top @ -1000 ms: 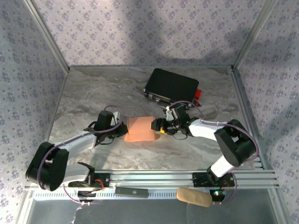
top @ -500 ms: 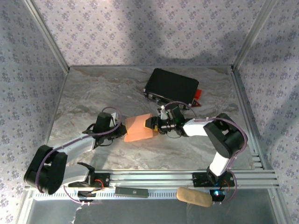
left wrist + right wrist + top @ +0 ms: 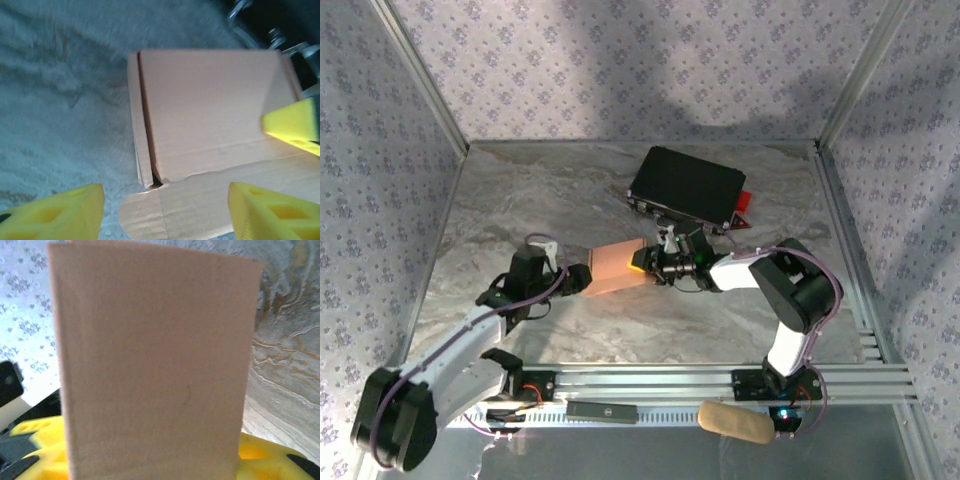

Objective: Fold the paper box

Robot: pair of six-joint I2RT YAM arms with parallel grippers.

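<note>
No text, label, brand, number or sign could be read. The salmon-orange faces of the paper box [image 3: 210, 115] showed plain cardboard, and any marking on the black case [image 3: 687, 185] at the back of the worktop was too small to make out.

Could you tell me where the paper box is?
Top view: the paper box is mid-table between the left gripper and right gripper, near the black case.

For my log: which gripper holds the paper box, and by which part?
The right gripper holds the paper box by its right end; the left gripper is open.
</note>
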